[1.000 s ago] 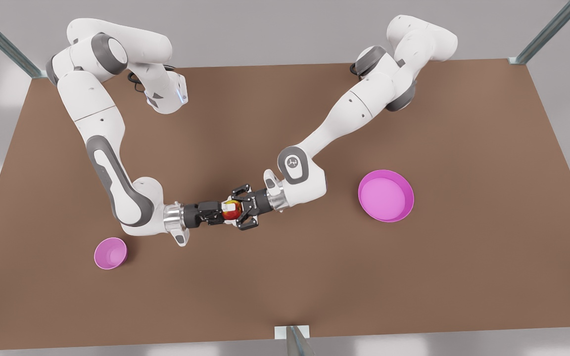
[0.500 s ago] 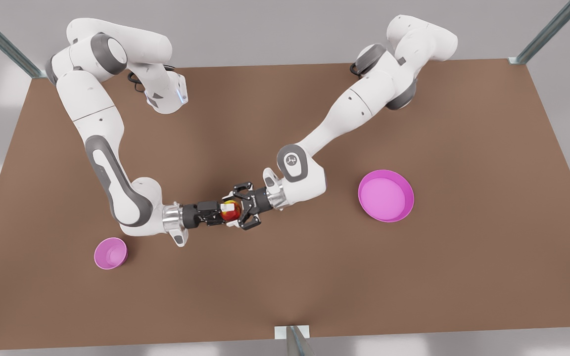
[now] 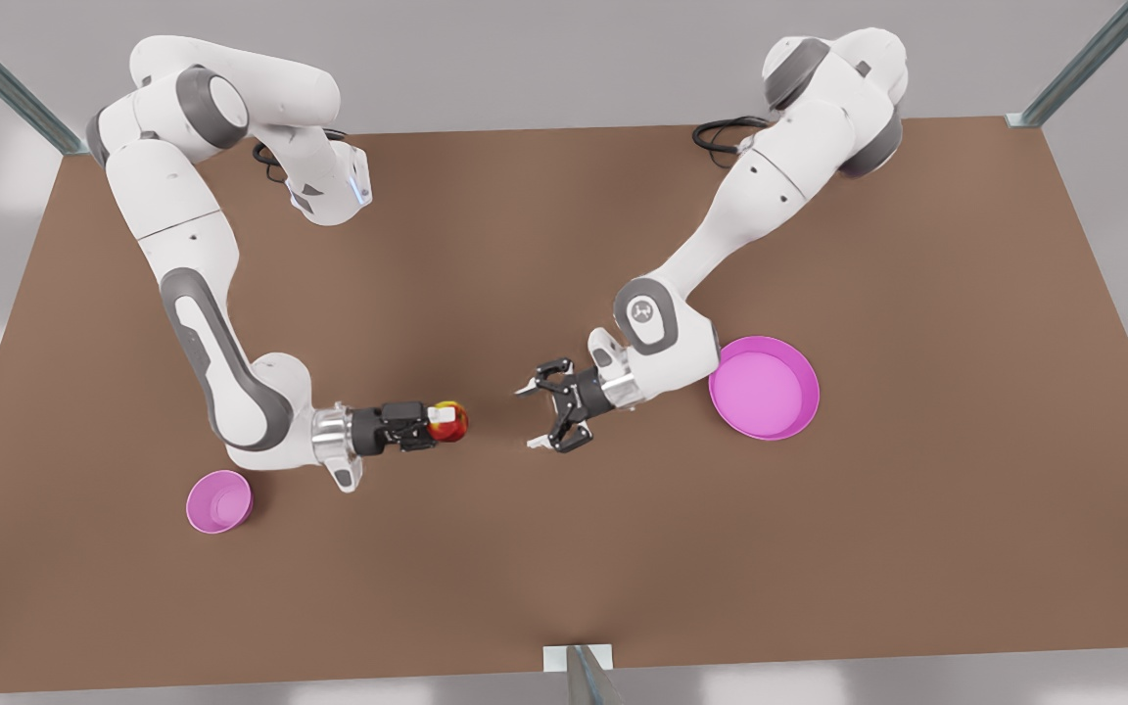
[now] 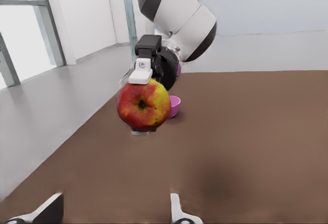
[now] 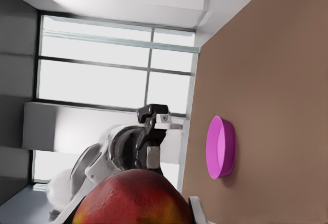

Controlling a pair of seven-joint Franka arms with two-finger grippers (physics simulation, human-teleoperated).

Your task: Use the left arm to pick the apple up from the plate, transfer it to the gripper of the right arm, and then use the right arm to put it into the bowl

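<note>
The red-and-yellow apple (image 3: 450, 421) hangs above the table's middle, with my right gripper (image 3: 445, 422) shut on it; this arm stands on the front view's left. The left wrist view shows that apple (image 4: 144, 105) pinched between the right gripper's white pads (image 4: 139, 74), well clear of my left gripper (image 4: 113, 211). My left gripper (image 3: 529, 418) is open and holds nothing, a short gap to the apple's right, close to the wide pink plate (image 3: 765, 431). The small pink bowl (image 3: 218, 501) sits on the table by the right arm's wrist. In the right wrist view the apple (image 5: 130, 198) looms close, with the plate (image 5: 220, 147) beyond.
The brown table (image 3: 819, 548) is bare along its front and right side. Metal frame posts (image 3: 579, 676) stand at the front edge and the far corners. The bowl (image 4: 175, 106) peeks out behind the held apple.
The two grippers have parted. My left gripper pulled back from the apple toward the plate, fingers spread. My right gripper kept the apple and slid slightly to the front view's left.
</note>
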